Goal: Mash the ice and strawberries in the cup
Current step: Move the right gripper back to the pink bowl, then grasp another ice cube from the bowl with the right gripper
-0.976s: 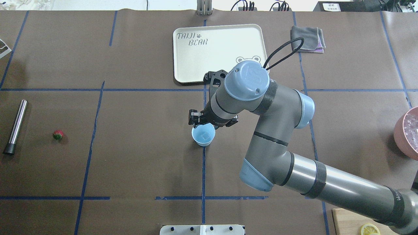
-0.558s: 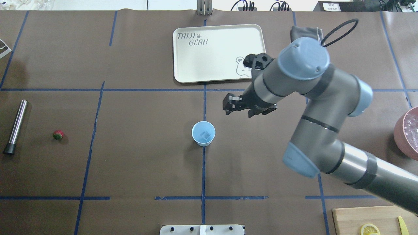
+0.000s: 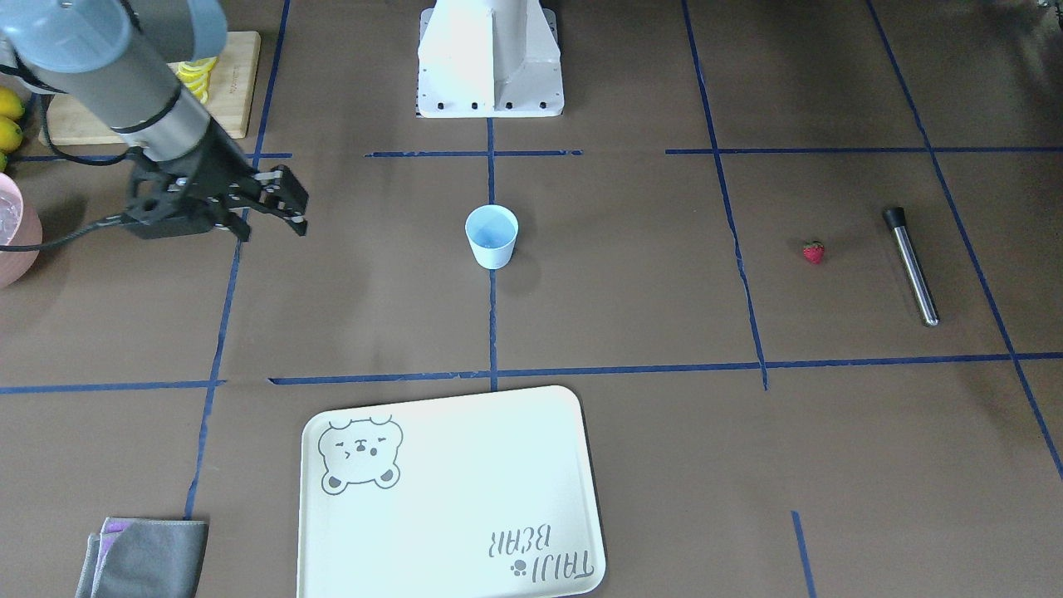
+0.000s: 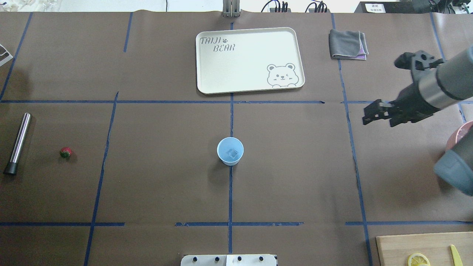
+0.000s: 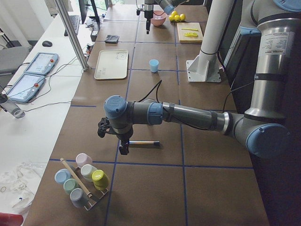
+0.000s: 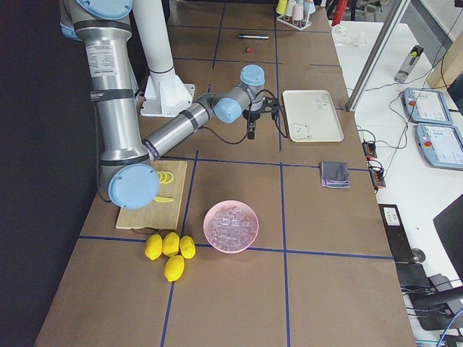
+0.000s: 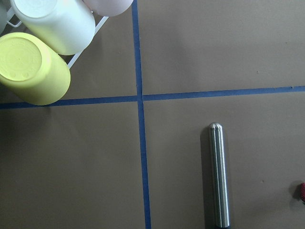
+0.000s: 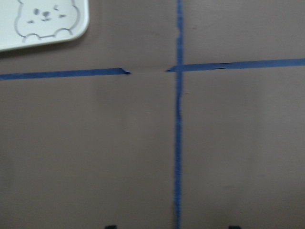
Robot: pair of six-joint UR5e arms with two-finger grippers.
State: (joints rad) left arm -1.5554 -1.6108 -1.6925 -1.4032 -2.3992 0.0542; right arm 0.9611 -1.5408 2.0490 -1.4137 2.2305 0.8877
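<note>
The light blue cup (image 4: 230, 150) stands upright at the table's middle, with one clear ice cube (image 4: 232, 153) inside; it also shows in the front view (image 3: 492, 236). More ice fills the pink bowl (image 6: 231, 225). The strawberry (image 4: 65, 152) lies far left on the table, next to a steel muddler (image 4: 18, 142). My right gripper (image 4: 369, 115) is open and empty, far right of the cup, above bare table. My left gripper (image 5: 123, 148) hangs over the muddler's end; I cannot tell whether it is open or shut.
A cream bear tray (image 4: 240, 66) lies behind the cup, with a grey cloth (image 4: 347, 44) to its right. The pink bowl's rim (image 4: 452, 147) is at the right edge. A cutting board (image 4: 406, 247) with lemon slices is front right. A rack of cups (image 5: 82, 181) stands beyond the muddler.
My right gripper has swung from just over the cup far to the right, toward the pink bowl. The ice cube stays in the cup. Strawberry and muddler have not moved.
</note>
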